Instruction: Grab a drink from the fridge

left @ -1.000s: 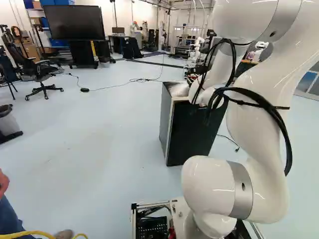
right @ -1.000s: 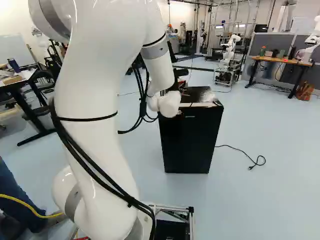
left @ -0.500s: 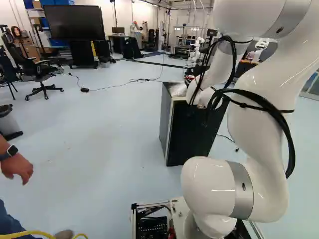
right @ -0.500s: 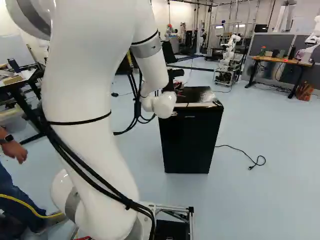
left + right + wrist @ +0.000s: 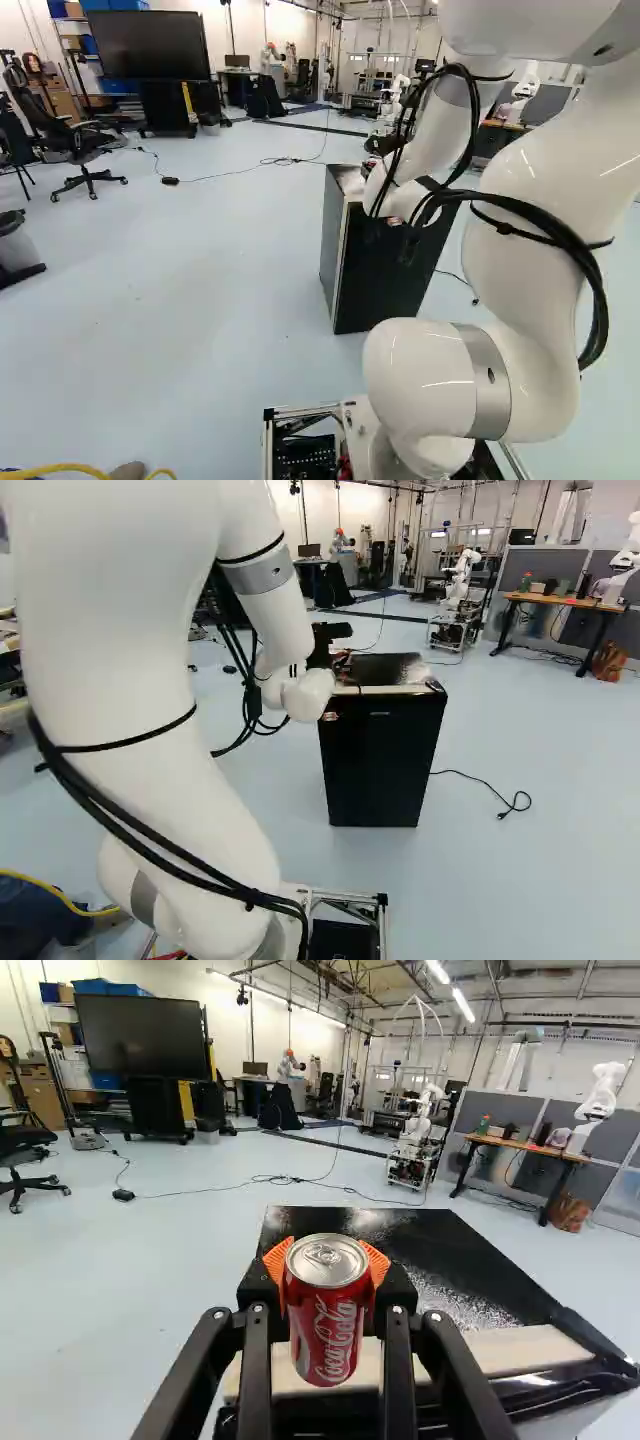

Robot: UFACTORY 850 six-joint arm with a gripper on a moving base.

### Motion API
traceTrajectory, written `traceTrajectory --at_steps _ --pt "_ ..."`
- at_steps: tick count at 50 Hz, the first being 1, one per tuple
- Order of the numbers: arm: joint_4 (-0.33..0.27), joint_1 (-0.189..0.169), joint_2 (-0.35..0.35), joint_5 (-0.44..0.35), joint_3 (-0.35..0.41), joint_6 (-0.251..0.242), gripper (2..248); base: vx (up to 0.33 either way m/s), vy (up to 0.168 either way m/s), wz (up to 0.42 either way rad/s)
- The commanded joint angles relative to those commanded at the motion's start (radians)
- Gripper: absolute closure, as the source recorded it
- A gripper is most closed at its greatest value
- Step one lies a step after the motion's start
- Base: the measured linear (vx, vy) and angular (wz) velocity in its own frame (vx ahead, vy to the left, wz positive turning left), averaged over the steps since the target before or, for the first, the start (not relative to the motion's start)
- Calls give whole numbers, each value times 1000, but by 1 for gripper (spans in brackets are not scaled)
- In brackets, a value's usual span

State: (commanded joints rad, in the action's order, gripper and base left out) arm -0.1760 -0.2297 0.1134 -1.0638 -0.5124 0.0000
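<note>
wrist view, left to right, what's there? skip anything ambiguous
Office chair → big black screen → red can held in the gripper → another robot, white → wooden-topped table

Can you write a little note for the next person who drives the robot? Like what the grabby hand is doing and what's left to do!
Gripper: shut on a red soda can, one orange pad at each side of it.
Can: upright in the wrist view, outside the fridge and near its top; whether it touches the top, I can't tell.
Fridge: its door looks shut.
Done: a drink is grabbed.
Left: probably just keep hold and bring the can clear of the fridge; no drop-off spot is named.
</note>
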Motion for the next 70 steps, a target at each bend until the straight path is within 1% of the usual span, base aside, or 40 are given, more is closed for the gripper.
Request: traceTrajectory --at_steps 22,36,53,70 --pt "75 98 -167 81 180 0 152 0 0 0" --pt "113 147 -251 122 272 0 152 0 0 0" --pt "147 192 -328 160 355 0 152 0 0 0" --pt "168 220 -376 183 407 0 152 0 0 0"
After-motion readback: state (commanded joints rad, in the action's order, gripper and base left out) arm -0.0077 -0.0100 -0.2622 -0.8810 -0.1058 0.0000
